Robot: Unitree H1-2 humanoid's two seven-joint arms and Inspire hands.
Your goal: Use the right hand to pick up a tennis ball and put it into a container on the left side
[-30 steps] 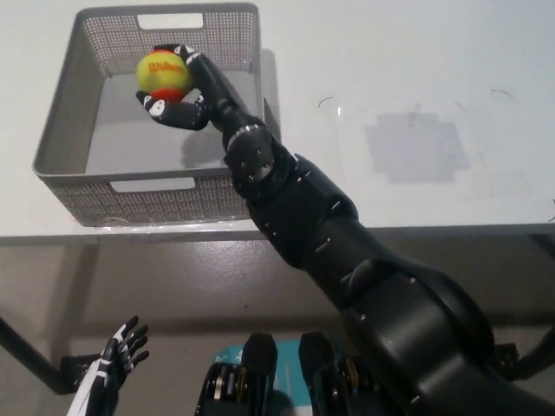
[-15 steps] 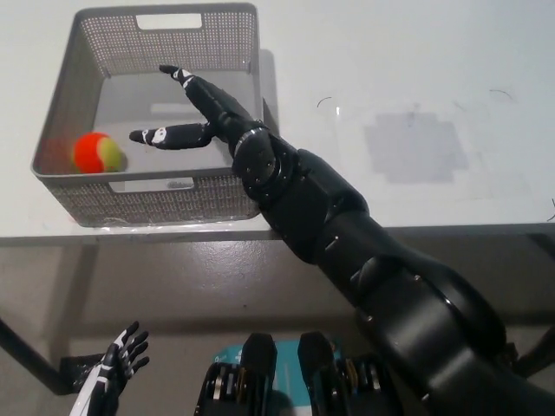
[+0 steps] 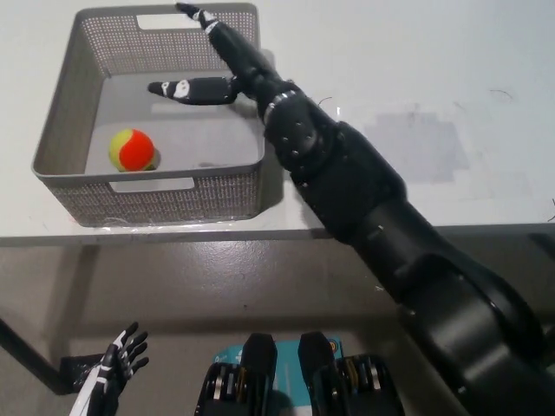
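A yellow and orange tennis ball (image 3: pixel 132 149) lies on the floor of the grey mesh basket (image 3: pixel 61 113), near its front left corner. My black right hand (image 3: pixel 212 65) hovers open over the basket's back right part, fingers spread and holding nothing, well apart from the ball. My white left hand (image 3: pixel 111 368) hangs low at the bottom left, below the table, open and idle.
The basket sits at the left end of a white table (image 3: pixel 416 69), close to the front edge (image 3: pixel 390 230). A faint grey square patch (image 3: pixel 416 147) marks the tabletop to the right. Floor shows below the table edge.
The right hand let go of the ball over the basket. The ball dropped to the basket floor and rolled. The open hand has moved back and right.
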